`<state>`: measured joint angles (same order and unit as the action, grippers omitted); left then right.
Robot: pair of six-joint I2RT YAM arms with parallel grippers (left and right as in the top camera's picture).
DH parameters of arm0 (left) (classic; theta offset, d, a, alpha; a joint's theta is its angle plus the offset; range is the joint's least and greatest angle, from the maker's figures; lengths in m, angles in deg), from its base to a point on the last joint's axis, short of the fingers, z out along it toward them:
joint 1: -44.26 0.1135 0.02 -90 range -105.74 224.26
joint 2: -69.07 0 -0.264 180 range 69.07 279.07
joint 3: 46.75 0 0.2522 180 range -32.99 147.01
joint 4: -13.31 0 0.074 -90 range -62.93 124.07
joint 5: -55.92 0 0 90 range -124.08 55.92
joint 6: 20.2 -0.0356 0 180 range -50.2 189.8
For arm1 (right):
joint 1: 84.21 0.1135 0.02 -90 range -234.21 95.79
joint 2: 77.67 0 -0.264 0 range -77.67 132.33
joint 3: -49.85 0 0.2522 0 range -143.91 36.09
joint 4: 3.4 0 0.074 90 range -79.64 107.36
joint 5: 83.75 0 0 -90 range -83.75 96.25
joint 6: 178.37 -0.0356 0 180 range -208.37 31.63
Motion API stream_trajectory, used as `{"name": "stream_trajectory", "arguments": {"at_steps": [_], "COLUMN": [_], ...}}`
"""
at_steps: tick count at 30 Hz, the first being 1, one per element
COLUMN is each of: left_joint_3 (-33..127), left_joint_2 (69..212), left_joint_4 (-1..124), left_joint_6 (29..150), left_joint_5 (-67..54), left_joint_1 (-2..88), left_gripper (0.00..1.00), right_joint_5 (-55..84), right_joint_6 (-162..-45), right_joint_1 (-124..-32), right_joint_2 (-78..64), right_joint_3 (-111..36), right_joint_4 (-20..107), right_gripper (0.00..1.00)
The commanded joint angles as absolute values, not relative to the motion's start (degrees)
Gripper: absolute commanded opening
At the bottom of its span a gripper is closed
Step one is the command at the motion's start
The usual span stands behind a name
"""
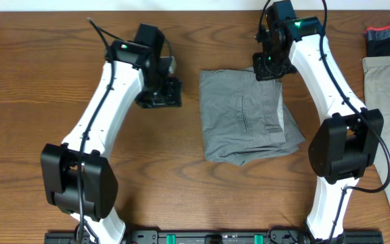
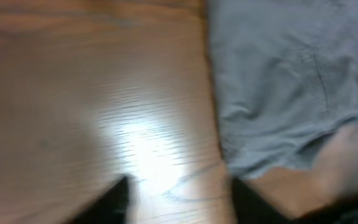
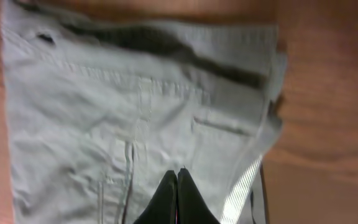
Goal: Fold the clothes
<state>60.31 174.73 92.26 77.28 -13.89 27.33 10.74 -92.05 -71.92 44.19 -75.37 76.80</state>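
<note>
Overhead view: The shorts [image 1: 246,115] lie folded near the middle of the table [image 1: 39,81], between the two arms. The bundle is a rough rectangle. Its long axis runs from the far edge of the table towards the robot's base. The cloth is grey-green, with a stitched pocket slit running along the long axis. Layered edges fan out at the near right corner. The left gripper [image 1: 160,95] sits over bare wood just left of the shorts, clear of the cloth. The right gripper [image 1: 268,70] is at the far right corner of the bundle. A beige cloth [image 1: 388,102] and a dark garment with a red band [image 1: 388,37] lie at the right edge, well apart from the shorts.

Left wrist view: Blurred. The left gripper [image 2: 179,183] has its fingers [image 2: 114,202] apart, with only bare wood between them and nothing held. The shorts [image 2: 278,81] fill the upper right, with a wrinkled hem edge.

Right wrist view: The right gripper [image 3: 178,177] has its fingers pressed together, directly over the shorts [image 3: 135,106]. No cloth is seen pinched between them. Visible features are stitched seams, a pocket opening, a shadowed fold near the top, and a striped inner lining at the lower right edge.
</note>
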Motion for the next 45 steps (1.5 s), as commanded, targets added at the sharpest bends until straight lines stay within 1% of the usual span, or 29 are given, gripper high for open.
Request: {"name": "stream_trajectory", "arguments": {"at_steps": [1, 2, 3, 7, 11, 15, 27, 32, 37, 41, 45], "left_joint_3": [58.47, 57.71, 56.98, 54.23, 51.80, 51.24, 51.24, 51.24, 51.24, 51.26, 51.26], "left_joint_2": [174.17, 174.28, 174.34, 174.84, 175.63, 177.77, 187.61, 191.02, 191.13, 188.18, 182.36], "left_joint_4": [90.80, 89.68, 88.81, 85.25, 79.98, 75.78, 65.90, 66.84, 69.49, 70.58, 71.80], "left_joint_6": [77.07, 77.94, 78.99, 82.25, 83.99, 85.55, 86.18, 86.22, 86.18, 85.96, 85.74], "left_joint_5": [-10.26, -10.26, -10.26, -9.61, -6.46, -6.42, -6.42, -6.40, -6.40, -6.40, -6.46], "left_joint_1": [24.03, 22.77, 21.74, 17.81, 13.98, 10.90, 10.37, 10.37, 10.42, 11.27, 11.75], "left_gripper": [0.20, 0.12, 0.06, 0.06, 0.06, 0.06, 0.06, 0.06, 0.06, 0.06, 0.06], "right_joint_5": [12.69, 12.71, 12.75, 13.21, 13.60, 13.60, 14.22, 14.26, 15.70, 24.47, 33.43], "right_joint_6": [-94.22, -95.53, -96.62, -97.80, -97.80, -98.26, -101.01, -100.99, -101.01, -99.72, -97.89], "right_joint_1": [-72.73, -73.10, -73.51, -75.00, -75.81, -76.44, -79.44, -79.81, -79.85, -80.00, -80.03], "right_joint_2": [44.32, 44.32, 44.32, 44.32, 44.32, 44.32, 44.32, 44.32, 44.32, 44.32, 44.32], "right_joint_3": [-73.14, -72.79, -72.66, -72.52, -71.76, -70.45, -69.92, -69.92, -69.92, -69.92, -69.92], "right_joint_4": [73.39, 72.25, 71.46, 70.90, 70.72, 70.39, 70.81, 71.20, 69.94, 67.68, 66.46], "right_gripper": [0.01, 0.01, 0.01, 0.01, 0.01, 0.01, 0.01, 0.01, 0.01, 0.01, 0.01]}}
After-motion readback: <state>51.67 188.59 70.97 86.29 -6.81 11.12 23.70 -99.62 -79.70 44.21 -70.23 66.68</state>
